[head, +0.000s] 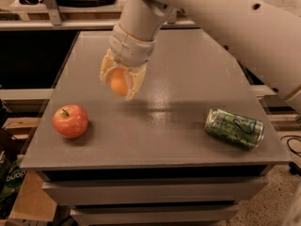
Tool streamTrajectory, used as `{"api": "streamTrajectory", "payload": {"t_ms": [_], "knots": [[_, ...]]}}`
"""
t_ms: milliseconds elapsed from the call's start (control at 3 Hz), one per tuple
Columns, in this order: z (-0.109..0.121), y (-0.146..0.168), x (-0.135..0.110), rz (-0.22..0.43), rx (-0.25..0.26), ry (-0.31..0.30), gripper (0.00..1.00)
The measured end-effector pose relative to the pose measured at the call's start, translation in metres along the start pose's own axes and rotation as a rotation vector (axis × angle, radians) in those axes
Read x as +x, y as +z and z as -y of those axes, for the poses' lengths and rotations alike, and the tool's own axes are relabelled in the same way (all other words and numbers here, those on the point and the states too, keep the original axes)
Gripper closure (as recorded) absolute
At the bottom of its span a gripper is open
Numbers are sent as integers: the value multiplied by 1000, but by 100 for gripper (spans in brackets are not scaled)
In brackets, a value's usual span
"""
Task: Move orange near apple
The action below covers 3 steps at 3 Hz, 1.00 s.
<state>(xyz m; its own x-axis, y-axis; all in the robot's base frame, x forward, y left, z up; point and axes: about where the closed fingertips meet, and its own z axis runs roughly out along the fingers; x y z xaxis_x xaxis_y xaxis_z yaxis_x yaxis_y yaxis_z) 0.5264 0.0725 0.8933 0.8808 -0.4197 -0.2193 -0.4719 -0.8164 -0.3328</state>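
The orange, small, round and plain, is held between the pale fingers of my gripper. The gripper is shut on it and holds it just above the grey table, left of the middle. The red apple, with pale speckles and a short stem, sits on the table near its front left corner. The orange is up and to the right of the apple, about one apple's width away. My white arm reaches down from the upper right.
A green drink can lies on its side at the front right of the table. Shelving stands behind the table. Boxes and a green bag sit on the floor at the left.
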Motion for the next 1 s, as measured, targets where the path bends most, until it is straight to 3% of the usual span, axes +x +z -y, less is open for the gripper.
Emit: {"api": "streamTrajectory", "payload": {"t_ms": [667,1000], "knots": [[32,47,-34,74,-33,-73,100],[39,63,-40,95,-37,-85,100]]}}
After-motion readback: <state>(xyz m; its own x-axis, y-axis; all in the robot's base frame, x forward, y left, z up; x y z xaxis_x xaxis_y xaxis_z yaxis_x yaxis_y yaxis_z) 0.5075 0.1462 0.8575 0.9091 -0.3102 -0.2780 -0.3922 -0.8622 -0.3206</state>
